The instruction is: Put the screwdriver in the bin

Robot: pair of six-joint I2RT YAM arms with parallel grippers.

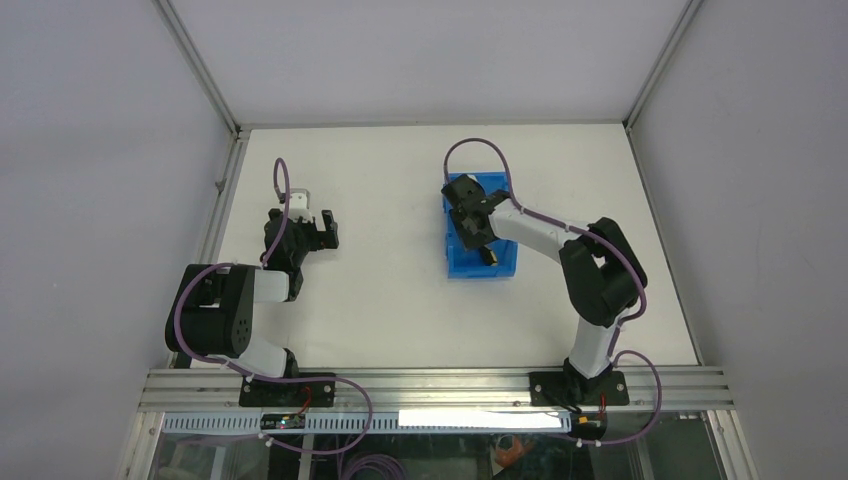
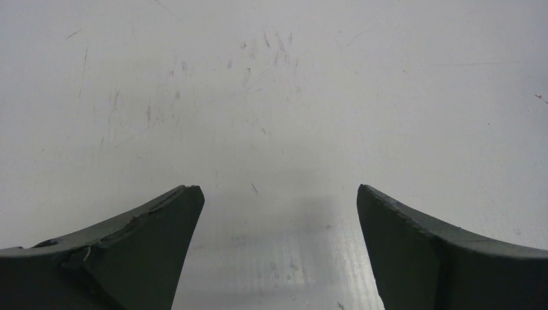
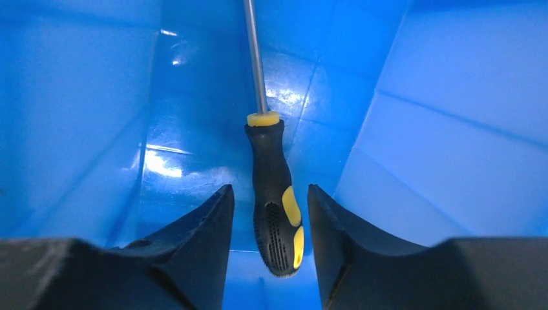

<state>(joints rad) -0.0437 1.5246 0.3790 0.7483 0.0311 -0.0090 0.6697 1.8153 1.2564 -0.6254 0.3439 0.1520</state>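
Observation:
The blue bin [image 1: 503,266] stands right of the table's middle, and its walls fill the right wrist view [image 3: 446,129]. The screwdriver [image 3: 274,194], with a black-and-yellow handle and a thin shaft, lies inside the bin, pointing away from the camera. Its handle shows in the top view [image 1: 488,256]. My right gripper [image 1: 472,218] reaches down into the bin. Its jaws [image 3: 270,188] stand slightly apart, with a small gap on each side of the handle. My left gripper [image 1: 325,232] is open and empty over bare table at the left [image 2: 278,188].
The white table [image 1: 380,300] has walls on the left, back and right. An aluminium rail [image 1: 430,385] runs along the near edge at the arm bases. Purple cables loop off both arms.

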